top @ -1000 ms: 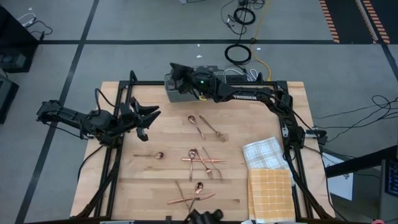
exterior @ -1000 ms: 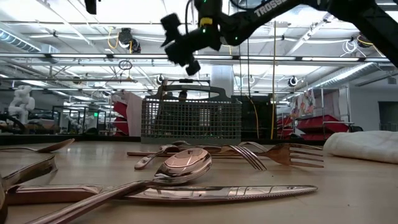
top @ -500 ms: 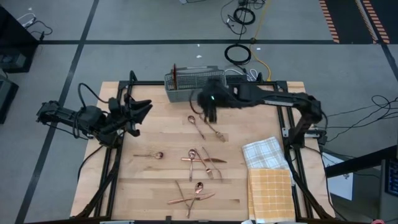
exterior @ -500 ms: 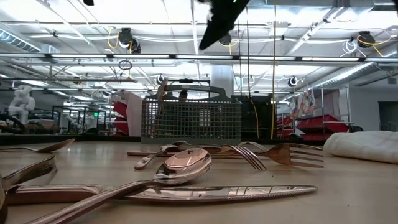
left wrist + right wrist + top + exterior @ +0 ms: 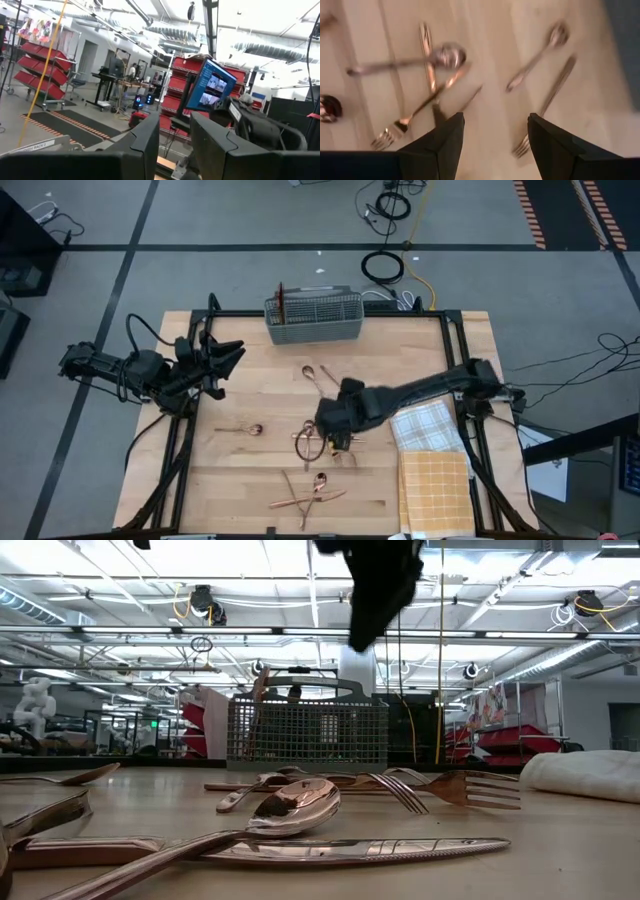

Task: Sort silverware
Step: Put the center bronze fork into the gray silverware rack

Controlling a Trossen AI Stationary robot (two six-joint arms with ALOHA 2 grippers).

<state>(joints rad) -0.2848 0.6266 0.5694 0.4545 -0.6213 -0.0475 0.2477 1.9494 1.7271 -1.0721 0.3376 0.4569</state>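
Big warehouse-looking lab with red bins and ceiling lights in the background, and in front of it a wooden counter (image 5: 420, 350) with copper silverware (image 5: 318, 442) scattered all over the middle and toward the near edge. Grey mesh caddy (image 5: 313, 317) sits at the far edge, and the high view shows one reddish upright thing in it near its left end, though I can't tell what it is. So sorting is barely started by my read, since I count roughly ten spoons, forks and knives lying loose: a pair near the middle, a single spoon toward the left edge, a crossed pile under the arm, another crossed bunch at the near edge. The right claw (image 5: 492, 132) hangs just above that central pile, fingers spread and empty, pointing down at a fork and spoon. The left claw (image 5: 174, 142) waits over the left side of the counter, parted, holding nothing. Two checked cloths (image 5: 430, 455) sit by the right edge.
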